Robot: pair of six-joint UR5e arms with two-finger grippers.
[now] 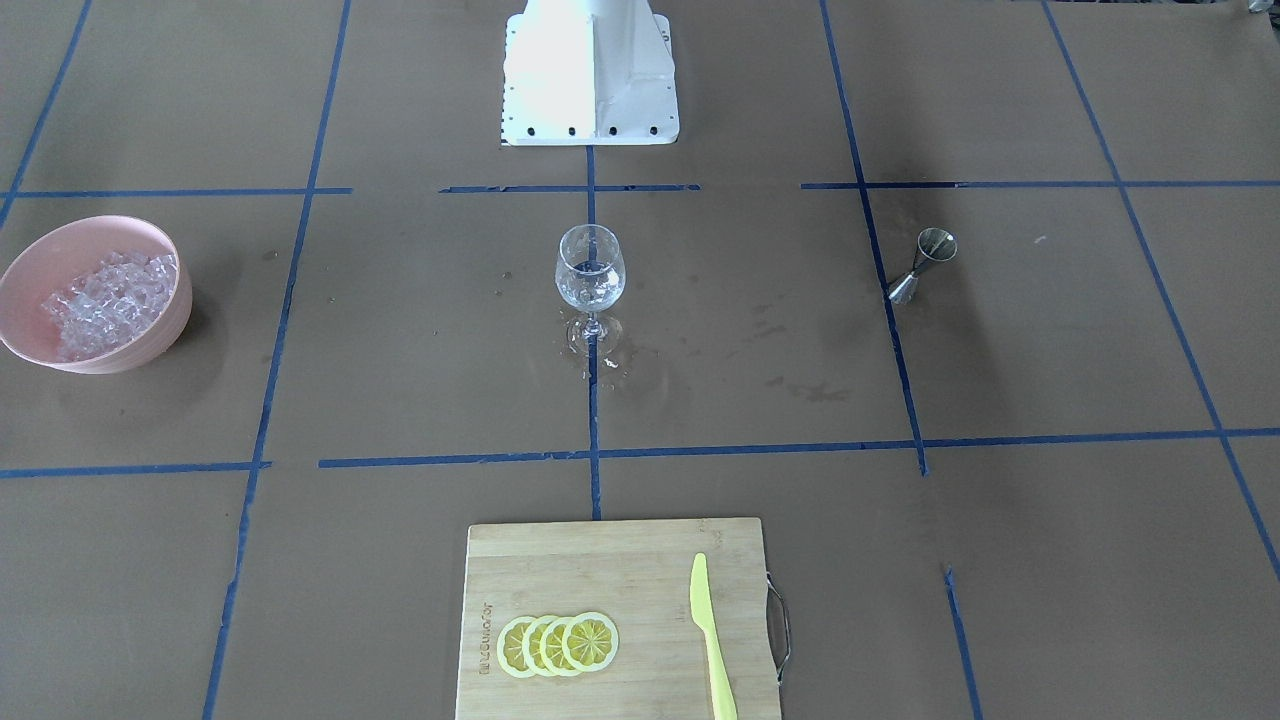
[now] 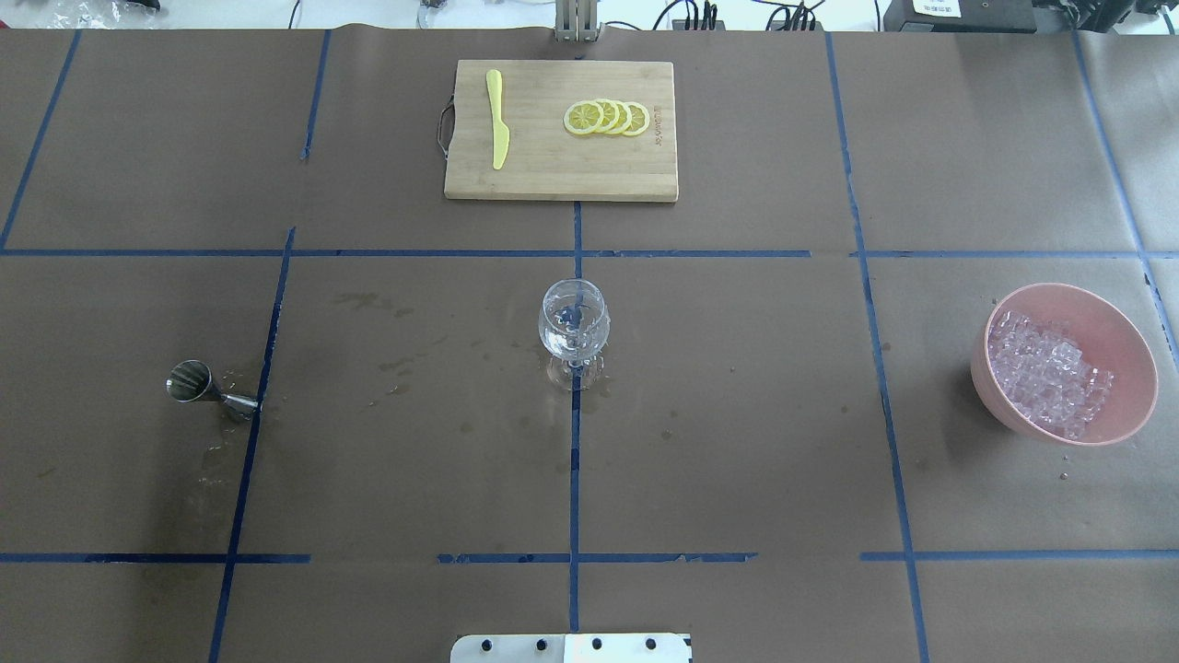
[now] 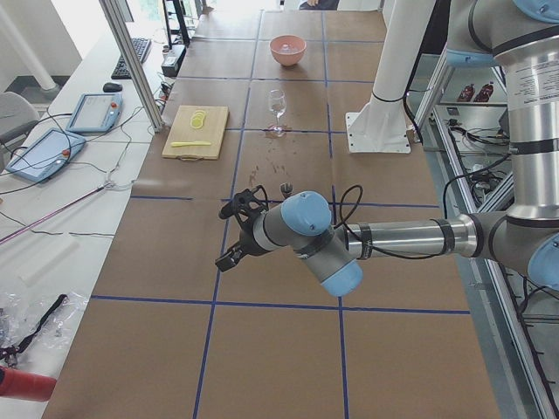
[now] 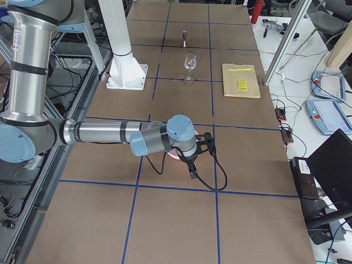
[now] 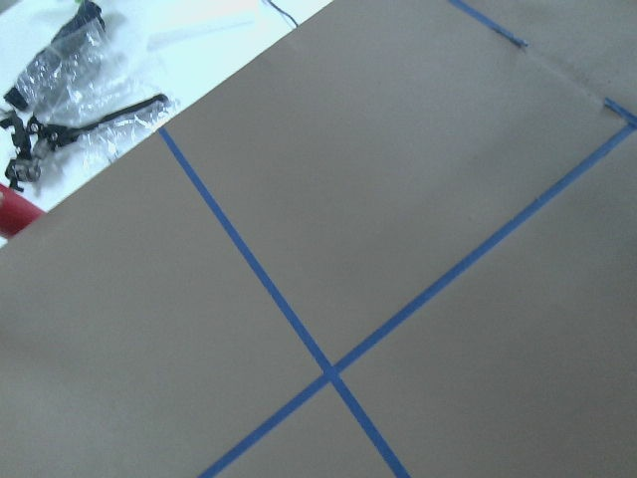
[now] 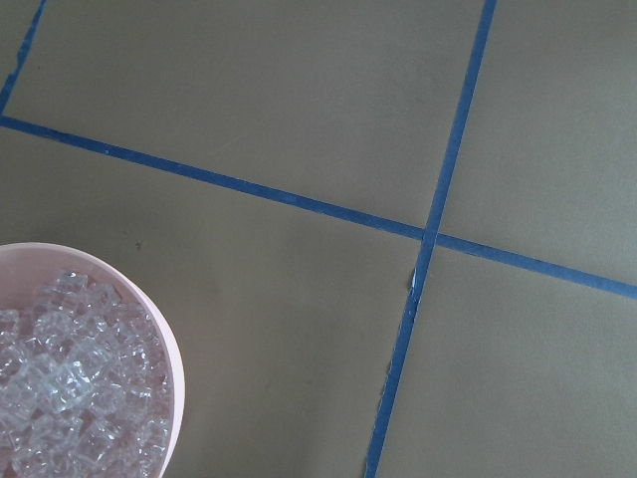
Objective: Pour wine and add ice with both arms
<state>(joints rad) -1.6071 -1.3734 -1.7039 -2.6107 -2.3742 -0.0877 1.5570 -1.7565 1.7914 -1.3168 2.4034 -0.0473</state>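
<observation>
**A:** ok, headcount from the overhead view: one wine glass dead centre, and one pink bowl out on the robot's right. There's one little metal measuring cup standing on its left. On the far side there's one cutting board with four lemon slices overlapping in a row and one yellow knife beside them. The ice is heaped in the bowl, way too many cubes to count.

**B:** And two arms, but only the side views catch them. The overhead and front views just get the white base.

**A:** yep. The left arm stretches out high over the paper at the table's left end. The right arm does the same at the right end.

**B:** Claws?

**A:** both wide open. The left claw and right claw show only from the side. Neither one's got hold of anything.

**B:** What do the wrist views add?

**A:** The right one shows the bowl's edge and the ice in its lower-left corner, next to a blue tape cross. The left one shows only paper, a tape cross and some plastic clutter past the table's end.

**B:** Anything in the way?

**A:** From the right end the right arm's wrist hides nearly the whole bowl, so just a sliver of pink shows. There are also damp stains on the paper around the glass's foot.
</observation>
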